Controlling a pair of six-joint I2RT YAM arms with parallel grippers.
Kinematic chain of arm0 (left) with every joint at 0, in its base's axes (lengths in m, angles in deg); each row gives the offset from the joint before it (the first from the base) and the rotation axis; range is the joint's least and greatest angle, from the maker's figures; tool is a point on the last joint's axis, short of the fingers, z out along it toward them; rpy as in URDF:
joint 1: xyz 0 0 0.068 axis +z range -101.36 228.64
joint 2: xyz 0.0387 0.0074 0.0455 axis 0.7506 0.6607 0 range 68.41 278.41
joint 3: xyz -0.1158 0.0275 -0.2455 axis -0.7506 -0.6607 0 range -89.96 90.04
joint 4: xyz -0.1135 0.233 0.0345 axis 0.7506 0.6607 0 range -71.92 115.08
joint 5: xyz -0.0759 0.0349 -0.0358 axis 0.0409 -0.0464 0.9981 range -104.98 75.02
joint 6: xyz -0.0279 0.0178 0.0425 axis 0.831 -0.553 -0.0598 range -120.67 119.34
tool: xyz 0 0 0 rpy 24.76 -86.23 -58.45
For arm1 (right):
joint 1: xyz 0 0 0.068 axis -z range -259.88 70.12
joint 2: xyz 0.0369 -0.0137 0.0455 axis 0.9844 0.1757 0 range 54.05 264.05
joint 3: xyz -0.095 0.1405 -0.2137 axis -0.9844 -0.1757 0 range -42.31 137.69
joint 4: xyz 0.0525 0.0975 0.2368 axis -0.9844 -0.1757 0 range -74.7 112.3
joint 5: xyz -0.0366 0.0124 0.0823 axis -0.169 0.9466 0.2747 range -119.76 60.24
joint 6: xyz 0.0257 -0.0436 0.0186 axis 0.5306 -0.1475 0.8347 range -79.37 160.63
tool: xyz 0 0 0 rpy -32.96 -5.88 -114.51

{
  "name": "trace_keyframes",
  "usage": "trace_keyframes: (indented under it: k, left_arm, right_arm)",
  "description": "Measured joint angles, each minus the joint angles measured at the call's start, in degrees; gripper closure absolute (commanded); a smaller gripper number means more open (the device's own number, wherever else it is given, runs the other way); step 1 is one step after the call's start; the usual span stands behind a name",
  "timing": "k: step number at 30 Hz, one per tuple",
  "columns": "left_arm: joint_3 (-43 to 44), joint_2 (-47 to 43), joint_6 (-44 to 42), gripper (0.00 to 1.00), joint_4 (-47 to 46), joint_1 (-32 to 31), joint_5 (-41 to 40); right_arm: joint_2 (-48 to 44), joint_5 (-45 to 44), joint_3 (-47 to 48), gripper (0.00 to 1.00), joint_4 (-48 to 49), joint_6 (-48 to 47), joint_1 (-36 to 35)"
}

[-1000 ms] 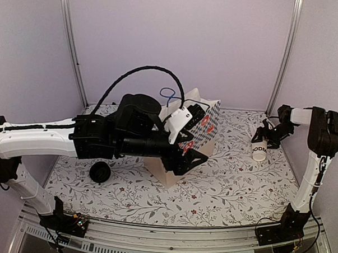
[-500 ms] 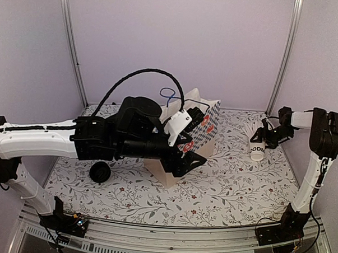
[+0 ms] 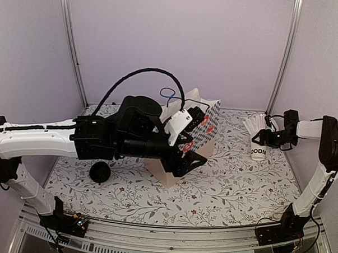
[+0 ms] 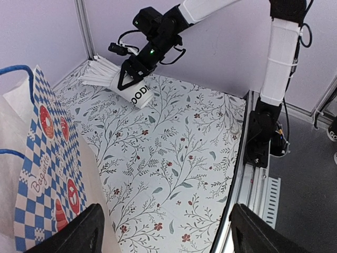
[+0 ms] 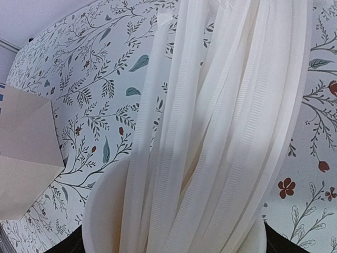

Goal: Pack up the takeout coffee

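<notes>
The takeout coffee (image 3: 100, 171) — a small black cup with a round black plastic lid — rests on the floral worktop (image 3: 234, 185), well left of the blue-checkered paper bag (image 3: 207, 123), untouched. The left jaws gape wide beside the bag; best to swing them back, grip under the lid and keep it upright. The right jaws clasp a lettered white cup of white sticks (image 3: 258, 150), the sticks leaning toward the back wall.
</notes>
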Motion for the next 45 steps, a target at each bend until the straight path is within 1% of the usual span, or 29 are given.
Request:
trace_keyframes:
  k: [7,10,15,17,20,27,30,32,34,40,42,45]
  left_arm:
    - [1.05,0.24,-0.02,0.15,-0.07,0.0,0.13]
    - [1.64,0.85,-0.04,0.15,-0.09,0.0,0.04]
    - [4.17,2.73,0.0,0.15,-0.04,0.11,-0.07]
    - [5.81,3.67,0.26,0.16,-0.07,0.2,-0.04]
    - [9.55,5.88,1.57,0.18,-0.13,0.39,0.15]
    - [22.01,14.82,6.91,0.2,-0.92,0.5,2.4]
    - [26.71,18.47,9.18,0.2,-0.92,0.5,3.04]
    - [29.55,20.55,10.91,0.22,-1.05,0.66,3.28]
    - [32.83,22.64,13.4,0.24,-0.92,1.01,4.13]
    - [46.97,31.56,22.73,0.27,-1.79,3.56,6.67]
    - [48.85,33.2,25.33,0.27,-1.86,4.24,7.15]
    - [49.37,34.6,28.81,0.29,-1.84,5.07,7.78]
  right_arm:
    - [-3.74,0.09,-4.72,0.22,6.69,-2.97,0.0]
    - [-6.97,0.26,-7.5,0.22,9.88,-4.79,0.0]
    - [-14.99,1.29,-12.5,0.22,15.96,-7.72,0.0]
    - [-19.37,2.08,-14.19,0.22,18.62,-8.74,0.0]
    - [-23.39,3.02,-15.08,0.21,20.94,-9.62,0.0]
    - [-34.58,6.08,-17.2,0.21,25.46,-11.52,0.0]
    - [-39.04,8.0,-16.9,0.21,25.33,-11.67,0.0]
    - [-41.11,9.97,-15.78,0.21,24.83,-11.5,0.0]
    - [-42.1,12.07,-14.4,0.21,24.3,-11.13,-0.2]
    - [-42.64,18.6,-10.69,0.21,19.65,-11.32,-2.64]
    - [-42.99,21.14,-9.49,0.22,16.7,-11.82,-3.48]
    - [-44.33,24.33,-8.5,0.22,12.83,-12.81,-4.83]
